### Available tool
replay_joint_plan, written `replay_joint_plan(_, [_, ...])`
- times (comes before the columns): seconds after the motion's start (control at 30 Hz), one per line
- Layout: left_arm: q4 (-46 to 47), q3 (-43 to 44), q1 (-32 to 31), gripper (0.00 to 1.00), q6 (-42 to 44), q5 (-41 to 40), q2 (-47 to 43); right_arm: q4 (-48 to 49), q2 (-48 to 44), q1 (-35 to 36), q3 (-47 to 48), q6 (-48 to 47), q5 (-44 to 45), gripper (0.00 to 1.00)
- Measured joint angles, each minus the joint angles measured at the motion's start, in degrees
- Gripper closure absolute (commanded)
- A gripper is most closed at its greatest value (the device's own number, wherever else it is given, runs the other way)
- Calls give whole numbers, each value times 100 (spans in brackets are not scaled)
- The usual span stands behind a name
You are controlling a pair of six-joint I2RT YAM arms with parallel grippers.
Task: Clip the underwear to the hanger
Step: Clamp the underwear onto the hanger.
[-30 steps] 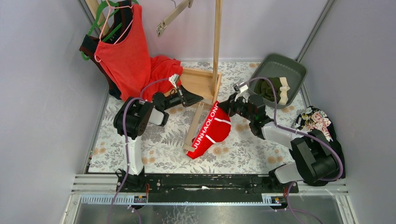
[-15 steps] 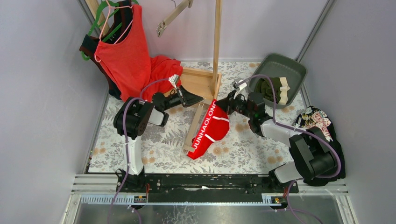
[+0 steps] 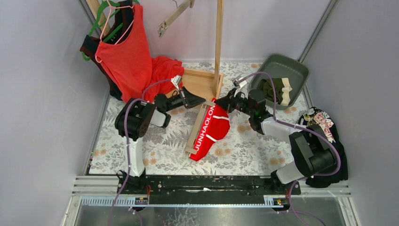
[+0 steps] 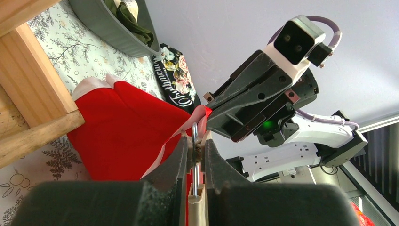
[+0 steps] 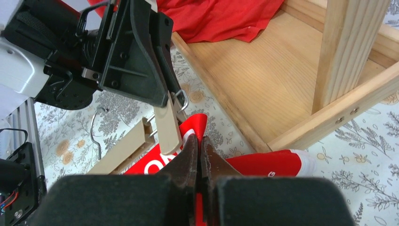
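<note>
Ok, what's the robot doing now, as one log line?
step: clipping | left gripper: shut on hanger clip | right gripper: shut on red briefs, corner at clip | green briefs: in bin

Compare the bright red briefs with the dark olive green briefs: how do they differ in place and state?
The bright red briefs lie stretched along the wooden clip hanger, one corner pinched by the right hand; the dark olive green briefs sit bunched in the grey plastic bin, untouched. The red pair's waistband bears white lettering; the olive pair's is plain cream. Both are briefs with contrasting waistbands.
</note>
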Motion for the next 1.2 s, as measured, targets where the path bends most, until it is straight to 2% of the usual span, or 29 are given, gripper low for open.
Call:
replay_joint_plan(0.5, [2,26,-7,100,0,55,63,-199,372,-17,437,66,-295,100])
replay_joint_plan(0.6, [2,57,-4,86,-2,70,107,-223,409,-22,487,68,-302,100])
replay_joint_plan(0.77, [4,116,-4,55,-2,105,162,-236,426,-31,522,70,-313,100])
replay_joint_plan(0.83, [-2,116,-9,47,4,179,173,-238,426,-35,540,68,-302,100])
replay_joint_plan(0.93, [-7,114,-39,41,-4,291,205,-201,426,-59,597,50,-295,100])
replay_joint_plan(1.2, [-7,109,-42,39,-4,345,214,96,350,-249,413,-129,-452,100])
